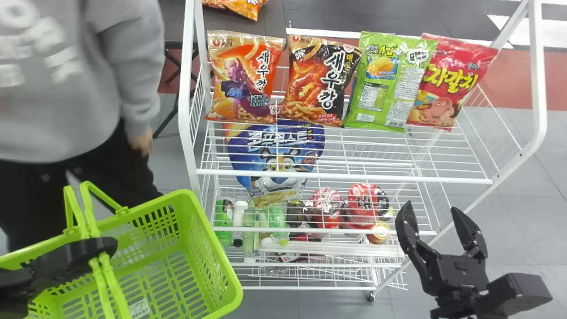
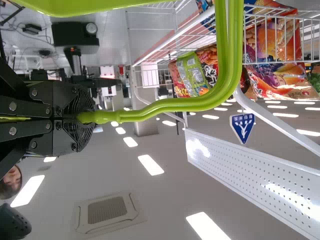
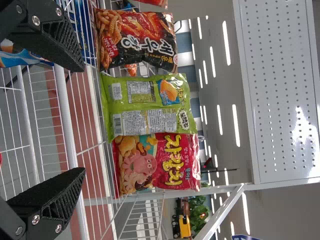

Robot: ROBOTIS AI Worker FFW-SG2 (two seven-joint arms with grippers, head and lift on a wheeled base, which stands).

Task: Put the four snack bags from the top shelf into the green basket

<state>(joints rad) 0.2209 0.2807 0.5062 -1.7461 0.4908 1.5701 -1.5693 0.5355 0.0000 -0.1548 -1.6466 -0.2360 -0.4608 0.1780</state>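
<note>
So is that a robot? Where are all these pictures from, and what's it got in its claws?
Yes, it's a robot with two black arms. One picture looks down from its head. The other two come from cameras on its wrists, and the left one is upside down, while the right one is turned sideways, so standing things seem to lie down in it.

Its left gripper is closed on the handle of a green basket. Its right gripper is open, with nothing between its fingers.

Four snack bags stand in a row on the top shelf: an orange one, a black one, a green one and a red one.
</note>
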